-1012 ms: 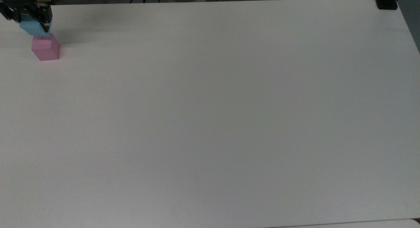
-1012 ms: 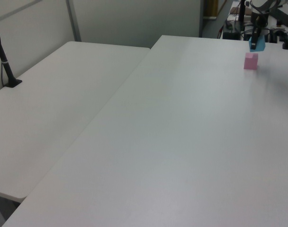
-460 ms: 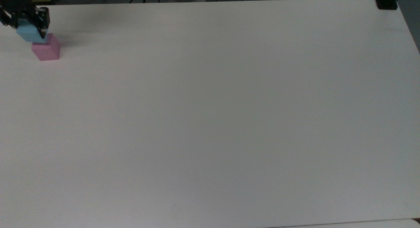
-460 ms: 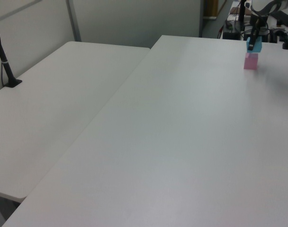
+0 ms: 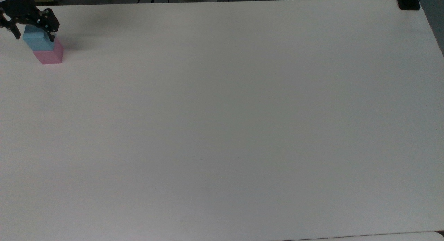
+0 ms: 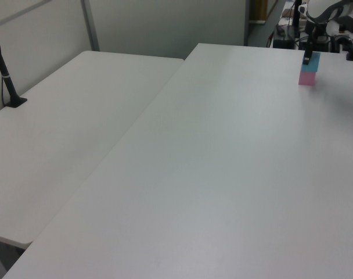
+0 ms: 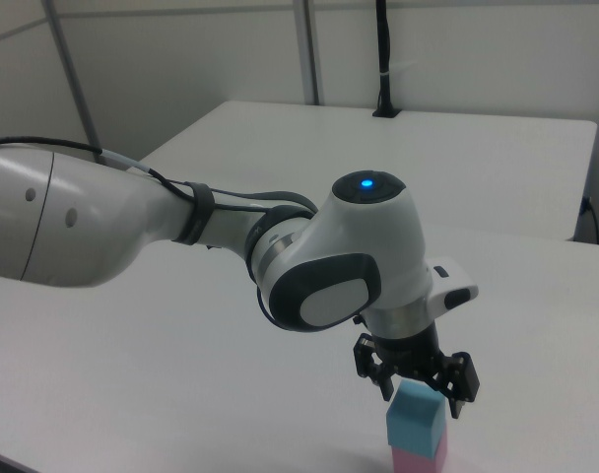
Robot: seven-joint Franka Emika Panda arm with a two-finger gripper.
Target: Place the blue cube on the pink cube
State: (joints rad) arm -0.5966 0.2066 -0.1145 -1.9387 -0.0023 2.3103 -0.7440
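No writing, label, brand, number or sign can be read anywhere in these views. The blue cube [image 5: 37, 40] and the pink cube [image 5: 50, 56] beneath it have plain faces, and the white table [image 5: 222, 123] around the pink cube bears no markings. The arm's white shell [image 7: 359, 256] above the blue cube carries a small blue light but no legible lettering.
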